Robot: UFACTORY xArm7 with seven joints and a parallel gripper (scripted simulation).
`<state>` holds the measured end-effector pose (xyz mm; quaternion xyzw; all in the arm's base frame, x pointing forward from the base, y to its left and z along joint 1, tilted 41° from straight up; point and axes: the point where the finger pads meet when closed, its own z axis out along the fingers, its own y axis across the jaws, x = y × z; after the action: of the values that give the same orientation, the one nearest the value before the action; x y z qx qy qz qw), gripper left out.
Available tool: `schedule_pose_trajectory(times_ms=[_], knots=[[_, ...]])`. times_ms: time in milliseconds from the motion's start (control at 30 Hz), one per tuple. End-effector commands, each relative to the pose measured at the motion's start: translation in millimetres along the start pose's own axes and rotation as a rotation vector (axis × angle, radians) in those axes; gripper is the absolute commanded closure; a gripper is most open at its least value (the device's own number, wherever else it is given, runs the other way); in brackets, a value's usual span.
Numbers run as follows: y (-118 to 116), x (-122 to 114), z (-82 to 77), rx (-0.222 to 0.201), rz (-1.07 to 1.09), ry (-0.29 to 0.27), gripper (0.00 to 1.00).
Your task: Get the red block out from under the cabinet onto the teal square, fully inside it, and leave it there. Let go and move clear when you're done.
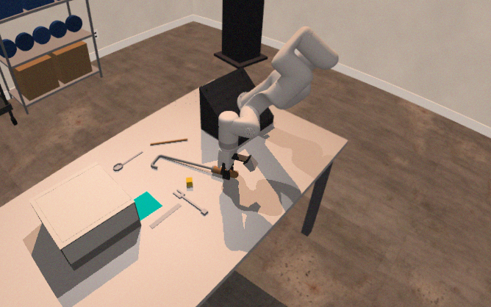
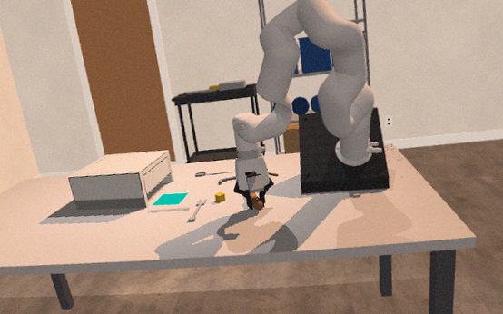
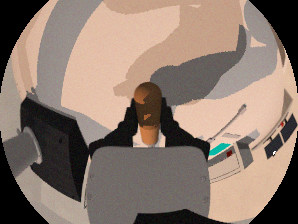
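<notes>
Top view, left to right: cabinet (image 1: 84, 206) lower left, teal square (image 1: 147, 204) beside it, gripper (image 1: 228, 172) at center clenched on hook tool's brown handle (image 1: 217, 170). Red block hidden there; wrist view shows a red speck (image 3: 229, 153) at right.

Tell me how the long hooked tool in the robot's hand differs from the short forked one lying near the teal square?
The hooked tool is longer, bends at its far end and has an orange-brown handle, gripped by the hand. The forked tool is shorter, all grey, two-pronged, and lies free on the table. Both are slim grey rods.
</notes>
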<state>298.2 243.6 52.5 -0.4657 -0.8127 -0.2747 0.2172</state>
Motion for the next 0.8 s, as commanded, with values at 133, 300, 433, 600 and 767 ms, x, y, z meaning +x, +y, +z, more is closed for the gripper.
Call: schedule_pose_trajectory(times_ms=[133,300,433,600,767], knots=[[-1,-10,-0.9,-0.003,-0.039,-0.002,1.00],[-2,-17,-0.9,-0.003,-0.073,-0.002,1.00],[-3,-20,-0.9,-0.003,-0.089,-0.002,1.00],[-4,-29,-0.9,-0.003,-0.131,-0.002,1.00],[-6,-40,-0.9,-0.003,-0.179,-0.002,1.00]])
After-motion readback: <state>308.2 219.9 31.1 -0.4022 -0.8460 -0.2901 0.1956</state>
